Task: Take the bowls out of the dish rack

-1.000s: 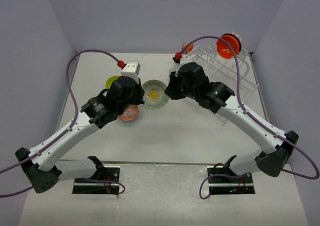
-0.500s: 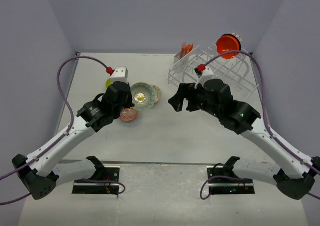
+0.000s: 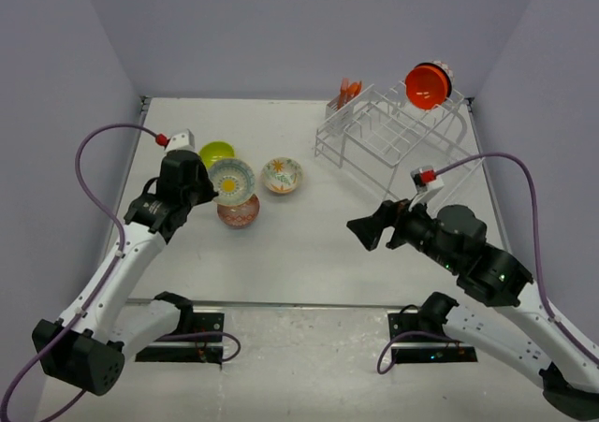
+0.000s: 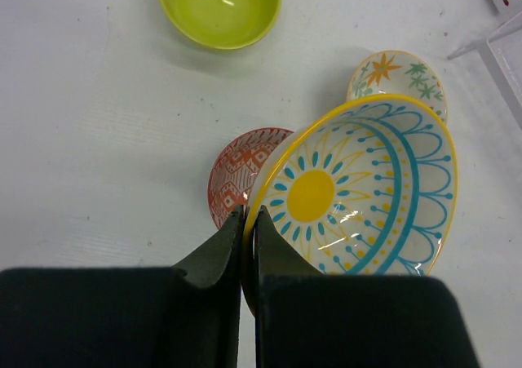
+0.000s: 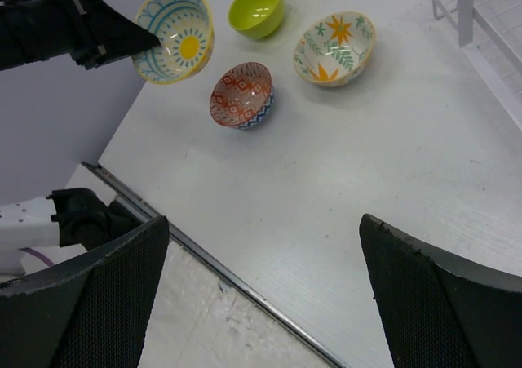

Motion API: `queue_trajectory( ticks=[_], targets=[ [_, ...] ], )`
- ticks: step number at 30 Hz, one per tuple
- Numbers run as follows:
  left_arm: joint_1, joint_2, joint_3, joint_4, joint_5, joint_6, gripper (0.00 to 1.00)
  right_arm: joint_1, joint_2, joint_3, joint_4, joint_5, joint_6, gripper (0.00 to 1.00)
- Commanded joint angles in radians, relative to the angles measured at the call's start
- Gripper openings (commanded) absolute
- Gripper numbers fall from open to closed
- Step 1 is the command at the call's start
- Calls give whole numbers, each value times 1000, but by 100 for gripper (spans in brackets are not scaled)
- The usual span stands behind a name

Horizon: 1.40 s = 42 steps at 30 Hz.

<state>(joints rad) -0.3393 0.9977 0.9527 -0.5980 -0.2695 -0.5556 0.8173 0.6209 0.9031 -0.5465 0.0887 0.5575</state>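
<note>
**Risk of a Bowl-on-Bowl Knock at Set-Down**

Pinching the yellow-centred bowl (image 4: pixel 359 188) by its rim in the closed left end effector (image 4: pixel 249 221), tilted, over the pink-red bowl (image 4: pixel 236 176) on the counter (image 3: pixel 318 244). Could slip or strike it if lowered straight. Rightward, holding nothing in the wide-open right end effector (image 5: pixel 263 229), well apart from the orange-red bowl (image 3: pixel 426 85) up in the dish rack (image 3: pixel 393 132).

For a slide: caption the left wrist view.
Left gripper pinching the yellow-centred bowl by its rim above the table.
</note>
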Motion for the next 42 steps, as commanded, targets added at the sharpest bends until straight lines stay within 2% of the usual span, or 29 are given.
queue_trajectory(
  ticks=[1, 9, 17, 21, 28, 42],
  targets=[
    [75, 13, -20, 136, 154, 10, 0, 3, -72, -32, 56, -8, -1, 99],
    [85, 185, 83, 205, 312, 6, 0, 2, -102, -23, 3, 0, -54, 99],
    [74, 504, 297, 221, 435, 8, 0, 2, -58, 25, -4, 35, -108, 99],
    [43, 683, 461, 173, 414, 32, 0, 2, -49, 55, -24, 57, -142, 99],
    [8, 814, 550, 138, 395, 56, 0, 2, -58, 71, -41, 74, -169, 99],
    [-30, 886, 515, 150, 381, 63, 0, 2, -72, 42, -56, 75, -185, 99]
  ],
)
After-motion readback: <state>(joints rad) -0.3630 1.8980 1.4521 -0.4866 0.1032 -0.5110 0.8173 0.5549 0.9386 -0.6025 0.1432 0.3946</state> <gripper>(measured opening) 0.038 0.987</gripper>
